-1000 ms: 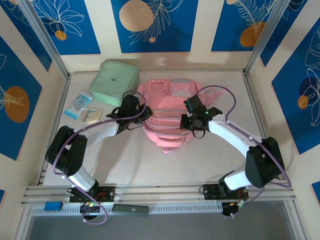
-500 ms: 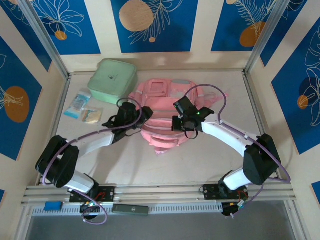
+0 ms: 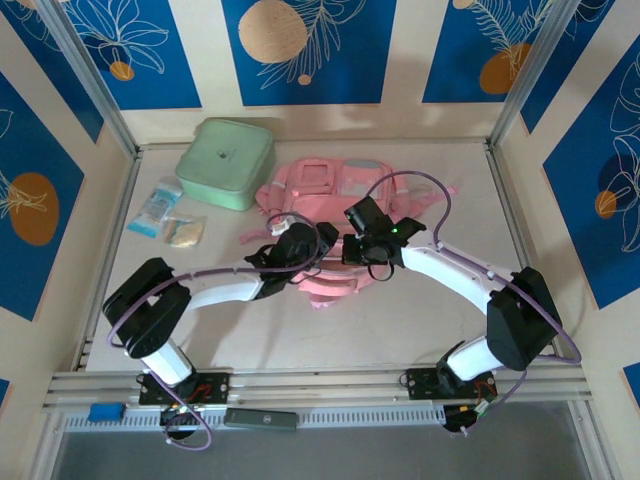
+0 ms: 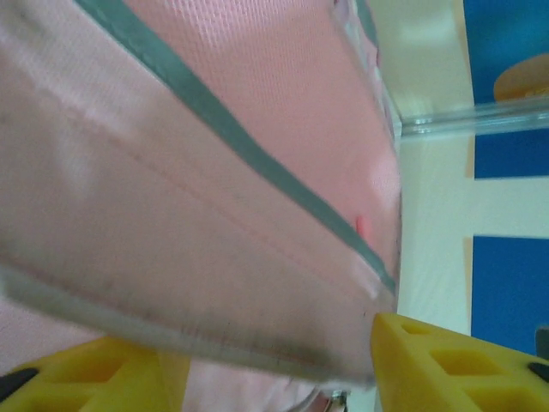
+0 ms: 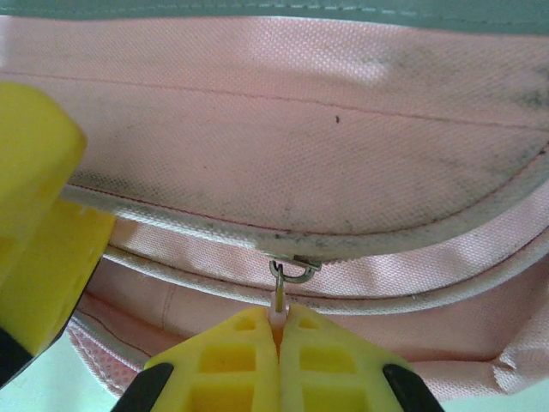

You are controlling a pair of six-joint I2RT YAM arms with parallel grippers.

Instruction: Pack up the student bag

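The pink student bag (image 3: 330, 185) lies flat in the middle of the table, its near end under both grippers. My right gripper (image 5: 279, 330) is shut on the small pink zip pull (image 5: 278, 311) that hangs from a metal slider (image 5: 292, 268) on a piped seam. In the top view it sits at the bag's near right (image 3: 362, 246). My left gripper (image 3: 300, 246) is just left of it. Its yellow fingers (image 4: 446, 360) stand apart, with a stiff edge of the bag (image 4: 257, 257) lying across the gap between them (image 4: 270, 343). The bag's inside is hidden.
A mint green square zip case (image 3: 225, 150) lies at the back left, touching the bag's corner. Two small packets (image 3: 157, 208) (image 3: 185, 232) sit by the left wall. Bare table lies in front of the bag and to its right. Rails fence the sides.
My left gripper opened and swung right from the bag's left side to its near middle. The right gripper slid left, still shut, and the bag shifted a little left with it.
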